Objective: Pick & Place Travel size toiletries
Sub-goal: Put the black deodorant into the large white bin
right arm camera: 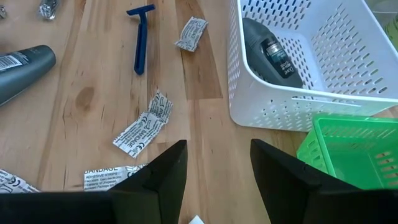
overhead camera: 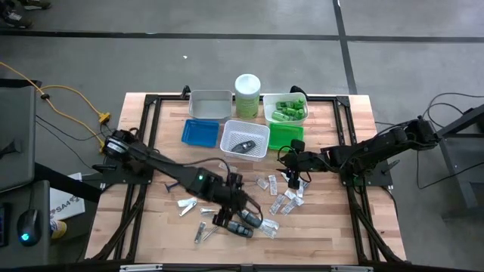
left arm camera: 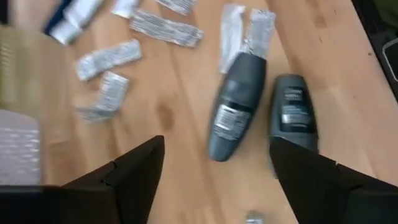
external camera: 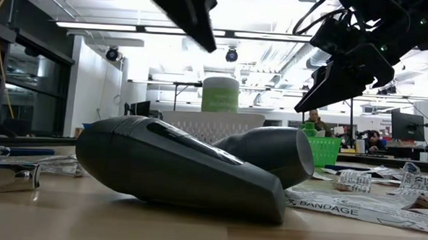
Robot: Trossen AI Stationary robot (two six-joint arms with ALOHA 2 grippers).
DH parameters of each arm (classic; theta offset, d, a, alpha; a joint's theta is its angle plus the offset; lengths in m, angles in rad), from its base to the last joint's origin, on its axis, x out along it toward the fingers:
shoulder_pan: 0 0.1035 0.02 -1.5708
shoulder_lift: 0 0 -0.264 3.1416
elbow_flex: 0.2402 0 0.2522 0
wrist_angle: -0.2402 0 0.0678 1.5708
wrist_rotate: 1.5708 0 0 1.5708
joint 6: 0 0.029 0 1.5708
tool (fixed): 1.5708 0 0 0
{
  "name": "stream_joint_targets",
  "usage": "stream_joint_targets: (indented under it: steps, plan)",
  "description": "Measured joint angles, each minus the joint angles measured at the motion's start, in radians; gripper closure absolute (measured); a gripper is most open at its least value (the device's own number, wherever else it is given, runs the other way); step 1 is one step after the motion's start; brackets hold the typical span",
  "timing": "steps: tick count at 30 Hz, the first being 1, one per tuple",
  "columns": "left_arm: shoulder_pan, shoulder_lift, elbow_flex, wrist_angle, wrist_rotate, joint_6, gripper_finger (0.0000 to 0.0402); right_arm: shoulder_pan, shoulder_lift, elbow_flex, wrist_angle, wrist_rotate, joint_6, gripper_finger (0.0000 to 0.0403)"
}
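The left fingers (left arm camera: 214, 180) hang wide apart and empty over two grey cases (left arm camera: 231, 109) lying side by side on the tabletop (left arm camera: 180, 112). The cases almost touch, so one finger could bump the second case (left arm camera: 293, 115) away. The right fingers (right arm camera: 217, 171) are apart and empty, near the white basket (right arm camera: 348, 68).

A light wooden table (overhead camera: 355, 121) is filling the middle of the high view. Along its upper edge a grey tray (overhead camera: 210, 104), a pale-green canister (overhead camera: 247, 94), a blue tray (overhead camera: 200, 132), a white basket (overhead camera: 245, 140), a green tray and a white bin of green items (overhead camera: 286, 125) are sitting. Toward the lower centre, two dark grey cases (left arm camera: 261, 115), bandage packets (overhead camera: 283, 200), silver clippers (overhead camera: 201, 233) and a blue razor (right arm camera: 140, 43) are lying scattered on the wood.
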Motion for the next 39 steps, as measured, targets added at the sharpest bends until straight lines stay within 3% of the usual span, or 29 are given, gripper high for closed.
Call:
stream_joint_targets:
  steps: [9, 34, 39]
  plan:
    - [-0.074, 0.090, -0.001, 0.022, 0.025, -0.138, 0.0053, 0.000, 0.000, -0.001, 0.000, -0.002, 0.001, 0.0234]
    - [-0.127, 0.275, -0.002, 0.137, 0.035, -0.202, 0.0053, 0.000, 0.000, -0.001, -0.005, -0.001, 0.019, 0.0234]
    - [-0.125, 0.274, 0.000, 0.150, 0.033, -0.202, 0.0079, 0.000, 0.000, -0.001, -0.006, -0.001, 0.023, 0.0234]
